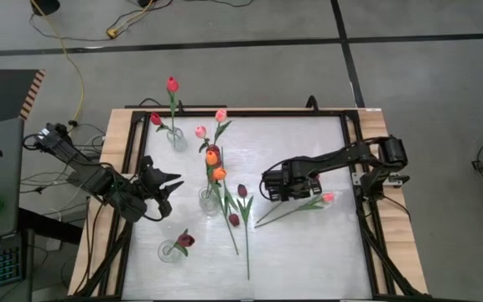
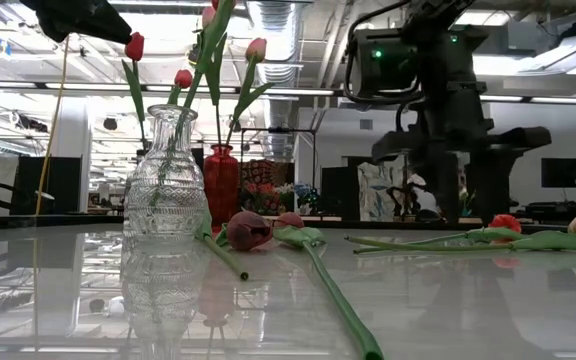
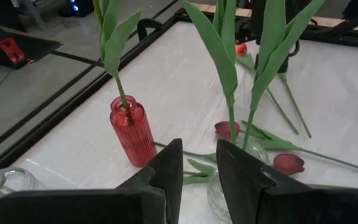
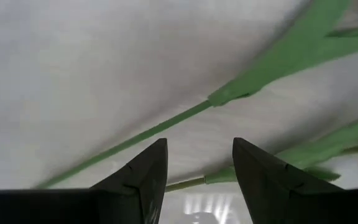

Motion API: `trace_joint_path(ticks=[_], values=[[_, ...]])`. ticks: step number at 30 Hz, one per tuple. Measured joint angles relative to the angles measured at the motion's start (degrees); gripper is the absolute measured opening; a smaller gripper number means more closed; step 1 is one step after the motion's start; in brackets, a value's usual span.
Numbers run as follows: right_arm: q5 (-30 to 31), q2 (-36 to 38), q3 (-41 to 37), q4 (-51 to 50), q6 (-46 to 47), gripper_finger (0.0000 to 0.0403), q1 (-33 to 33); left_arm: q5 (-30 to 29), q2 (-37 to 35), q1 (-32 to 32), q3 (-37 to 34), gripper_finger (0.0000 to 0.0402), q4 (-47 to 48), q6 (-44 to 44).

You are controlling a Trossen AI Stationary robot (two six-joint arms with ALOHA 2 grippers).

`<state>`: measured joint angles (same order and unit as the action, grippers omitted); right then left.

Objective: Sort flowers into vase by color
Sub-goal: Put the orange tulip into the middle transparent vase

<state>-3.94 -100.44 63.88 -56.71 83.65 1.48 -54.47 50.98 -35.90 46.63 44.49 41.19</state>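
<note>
— Right gripper (image 1: 268,186), where?
— Centre of my overhead frame, fingers apart above a pink tulip (image 1: 328,198) lying on the table (image 1: 309,252). Left gripper (image 1: 171,186) waits centre-left, part open, empty.

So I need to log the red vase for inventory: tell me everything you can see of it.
The red vase is a small bottle of translucent red ribbed glass, cylindrical with a narrow neck. It stands upright on the white tabletop, toward the table's far edge, holding two pink tulips with broad leaves. No gripper touches it; a clear glass vase stands apart nearby.
</note>
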Motion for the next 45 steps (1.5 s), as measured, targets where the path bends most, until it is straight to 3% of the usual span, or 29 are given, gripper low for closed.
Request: trace_joint_path(ticks=[9, 21, 37, 45], values=[[5.64, 0.00, 0.00, -0.42, 15.33, 0.0207, 0.02, 0.00, 0.00, 0.00, 0.00, 0.0086, 0.24, -0.02], [7.67, -0.13, 0.00, -3.30, 30.36, 0.0207, 0.02, -0.03, 0.00, 0.00, 0.00, 0.0086, 0.23, -0.02], [10.43, -0.15, -3.89, -0.07, 37.42, 0.0204, 0.02, 0.28, 0.00, -0.02, 0.00, 0.0086, 0.24, -0.04], [12.83, -0.15, -3.89, -0.04, 38.00, 0.0157, -0.86, 0.31, 0.00, -0.02, 0.00, 0.0086, 0.26, -0.02]])
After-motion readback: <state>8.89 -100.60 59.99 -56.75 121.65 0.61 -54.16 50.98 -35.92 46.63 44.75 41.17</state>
